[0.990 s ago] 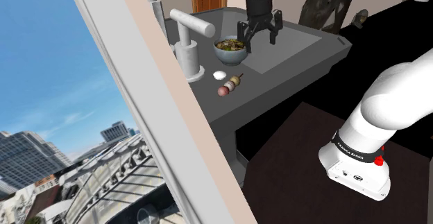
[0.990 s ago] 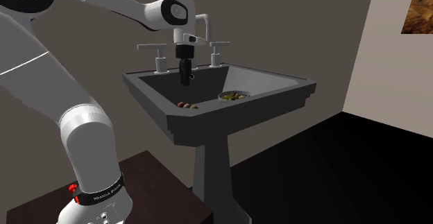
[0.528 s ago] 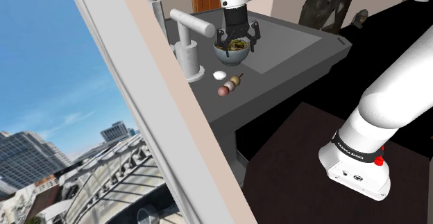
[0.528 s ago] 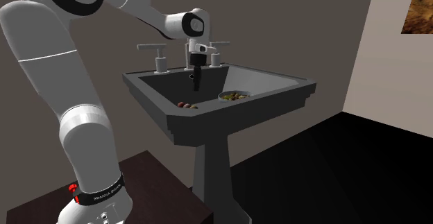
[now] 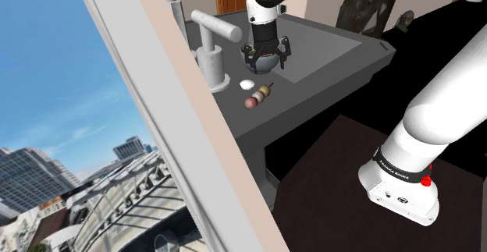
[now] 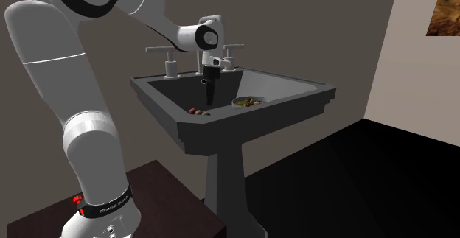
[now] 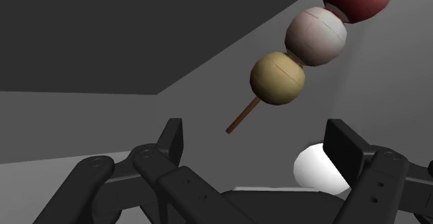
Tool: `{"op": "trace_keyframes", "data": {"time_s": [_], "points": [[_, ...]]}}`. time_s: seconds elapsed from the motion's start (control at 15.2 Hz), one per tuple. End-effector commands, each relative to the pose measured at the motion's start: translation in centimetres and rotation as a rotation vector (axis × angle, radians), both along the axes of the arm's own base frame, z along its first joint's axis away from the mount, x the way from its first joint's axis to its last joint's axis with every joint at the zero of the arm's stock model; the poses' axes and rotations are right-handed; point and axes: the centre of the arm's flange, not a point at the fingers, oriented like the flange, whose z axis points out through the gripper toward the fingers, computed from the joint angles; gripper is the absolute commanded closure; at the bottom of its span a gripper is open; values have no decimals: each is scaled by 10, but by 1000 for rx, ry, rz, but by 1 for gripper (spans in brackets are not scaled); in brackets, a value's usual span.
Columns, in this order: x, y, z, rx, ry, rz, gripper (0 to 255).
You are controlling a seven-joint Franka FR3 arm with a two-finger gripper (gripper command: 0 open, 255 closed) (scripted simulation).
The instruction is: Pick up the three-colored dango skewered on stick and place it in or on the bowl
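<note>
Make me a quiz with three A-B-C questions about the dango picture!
1. Where does the dango lie? A in the sink. B on the floor. C on the stand.
2. How many balls sit on its stick? A two. B three. C five.
3. How is the pincer? A shut on the dango. B open. C shut on nothing.
Answers: 1 A, it rests on the basin's bottom. 2 B, a red, a whitish and a tan ball show. 3 B, its fingers stand apart, touching nothing.

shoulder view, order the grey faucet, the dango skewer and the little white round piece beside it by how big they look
1. grey faucet, far the largest
2. dango skewer
3. white round piece, smallest
They lie close together, so the ranking holds.
</note>
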Motion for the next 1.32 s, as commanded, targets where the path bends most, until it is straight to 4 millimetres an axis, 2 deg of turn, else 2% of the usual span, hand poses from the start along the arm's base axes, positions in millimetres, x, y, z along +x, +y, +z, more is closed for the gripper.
{"op": "trace_keyframes", "data": {"time_s": [0.0, 0.4, 0.46, 1.06, 1.12, 1.25], "points": [[-1, -1, -3, 0, -1, 0, 0], [-1, -1, -3, 0, 0, 0, 0], [-1, -1, -3, 0, 0, 0, 255], [-1, -1, -3, 0, 0, 0, 255], [-1, -1, -3, 0, 0, 0, 0], [-41, 0, -16, 102, -195, -180, 0]]}}
